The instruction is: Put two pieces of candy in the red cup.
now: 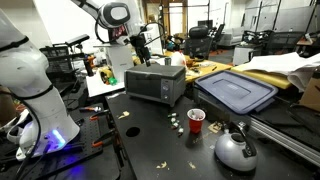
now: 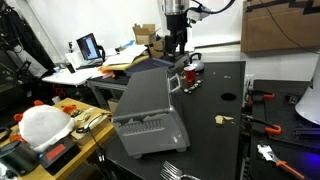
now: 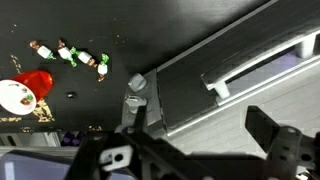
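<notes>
Lying at far left, pieces of candy (image 3: 68, 53): tiny whitish wrapped lumps with green touches, in a loose row in the wrist view. Some of them rest on the worktop, outside the cup.
Red cup (image 3: 38, 80): small and round, smooth red plastic with a whitish inside. It stands upright near the candy on the worktop without touching it.
Worktop (image 1: 150, 140): flat, matte black, flecked with small tan scraps.
Toaster oven (image 1: 155, 83): boxy grey metal with a dark front. The wrist view shows a straight bar handle on it.
Blue lid (image 1: 237, 92): a wide rounded rectangle of ridged plastic, right of the toaster oven.
Kettle (image 1: 235, 150): rounded, shiny silver with a black handle, just right of the cup in an exterior view.
Writing: any print on the candy wrappers is too small to read.
Arm (image 1: 112, 14): white and jointed, bent over from above with the wrist pointing down.
Gripper (image 3: 195, 98): hangs over the toaster oven in both exterior views, well apart from the cup and the candy.
Fingers (image 3: 133, 105): black, spread wide, holding nothing.
</notes>
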Robot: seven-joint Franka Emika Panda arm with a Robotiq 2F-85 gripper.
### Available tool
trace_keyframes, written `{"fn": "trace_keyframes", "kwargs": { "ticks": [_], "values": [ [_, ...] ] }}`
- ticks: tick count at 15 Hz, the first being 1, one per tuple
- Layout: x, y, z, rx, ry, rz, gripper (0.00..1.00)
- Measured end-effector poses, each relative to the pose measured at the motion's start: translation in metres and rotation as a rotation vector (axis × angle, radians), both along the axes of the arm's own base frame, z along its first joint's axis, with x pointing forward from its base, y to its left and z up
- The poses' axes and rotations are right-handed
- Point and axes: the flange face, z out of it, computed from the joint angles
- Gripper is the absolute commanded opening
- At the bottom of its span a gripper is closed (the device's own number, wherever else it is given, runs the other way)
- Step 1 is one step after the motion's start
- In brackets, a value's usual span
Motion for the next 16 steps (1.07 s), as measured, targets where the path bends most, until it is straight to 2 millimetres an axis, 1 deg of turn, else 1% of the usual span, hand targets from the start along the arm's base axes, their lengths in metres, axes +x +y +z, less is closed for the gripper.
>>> {"fn": "trace_keyframes", "kwargs": {
  "ticks": [3,6,16],
  "values": [
    [-0.002,-0.017,-0.006,-0.011,0.014,-0.031,1.0],
    [-0.007,-0.033,-0.017,-0.027,0.036,-0.075,1.0],
    [-0.034,-0.09,-0.065,-0.041,0.116,-0.177,1.0]
  ]
}}
